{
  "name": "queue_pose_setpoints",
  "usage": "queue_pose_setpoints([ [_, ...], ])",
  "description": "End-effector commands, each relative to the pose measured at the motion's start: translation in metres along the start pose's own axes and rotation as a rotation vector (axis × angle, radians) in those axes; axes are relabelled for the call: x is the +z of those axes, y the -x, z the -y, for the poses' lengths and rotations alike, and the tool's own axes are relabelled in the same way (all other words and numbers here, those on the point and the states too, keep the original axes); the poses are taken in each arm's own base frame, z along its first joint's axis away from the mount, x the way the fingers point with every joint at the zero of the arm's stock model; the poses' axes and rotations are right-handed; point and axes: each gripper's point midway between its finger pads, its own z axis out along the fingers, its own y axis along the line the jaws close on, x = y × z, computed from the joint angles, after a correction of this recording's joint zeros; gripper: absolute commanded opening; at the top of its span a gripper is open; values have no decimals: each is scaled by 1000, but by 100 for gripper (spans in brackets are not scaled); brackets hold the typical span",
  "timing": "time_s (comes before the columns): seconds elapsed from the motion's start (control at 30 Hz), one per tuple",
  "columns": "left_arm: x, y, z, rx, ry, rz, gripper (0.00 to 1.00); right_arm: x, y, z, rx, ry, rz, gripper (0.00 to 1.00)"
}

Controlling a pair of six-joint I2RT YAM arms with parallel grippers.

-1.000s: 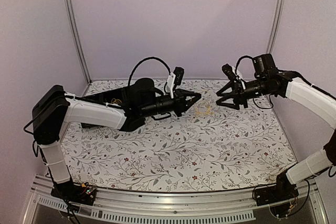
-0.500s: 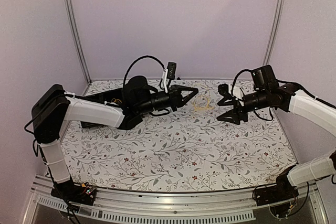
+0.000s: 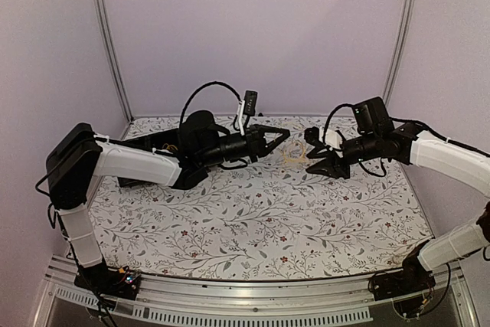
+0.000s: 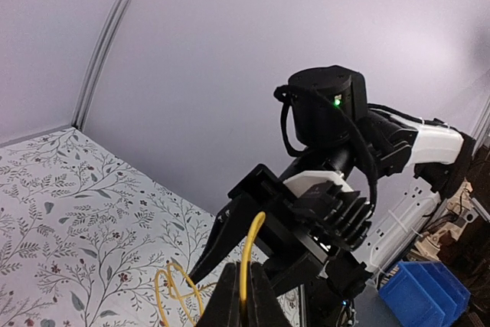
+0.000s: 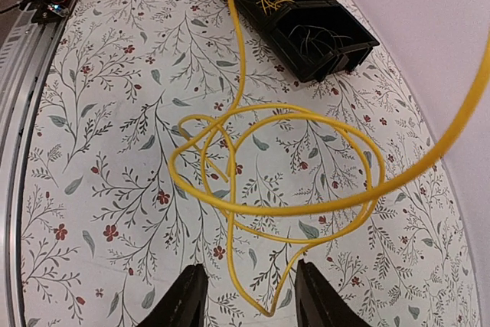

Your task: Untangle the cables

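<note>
Right tool point(image 3: 312, 152) now lower, nearer the yellow cable point(image 5: 234, 36), partly open; left tool point(image 3: 285, 135) clamped on it.

I get soft, even light in all three views, with only faint shadows on the floral table point(image 3: 268, 220) and no glare. My overhead view leans the side posts point(image 3: 107, 36). At my right wrist view's right edge, the near yellow cable point(image 5: 458, 129) blurs.

The left arm point(image 3: 130, 162) and right arm point(image 3: 448, 160) have white shells and black joints. A black cable point(image 3: 208, 91) loops behind the left gripper point(image 3: 285, 137). A green indicator point(image 4: 335, 101) (lit) sits behind the right gripper point(image 3: 308, 151).
</note>
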Motion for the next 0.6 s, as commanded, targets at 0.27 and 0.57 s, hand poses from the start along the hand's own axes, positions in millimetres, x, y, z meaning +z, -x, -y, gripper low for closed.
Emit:
queue_pose_setpoints([
  [0.27,-20,17,-13,95,146,-2,0,-23,17,22,42,-82,34,0],
  [0.57,-124,42,-63,136,525,70,0,-71,-13,47,119,-173,-10,0],
])
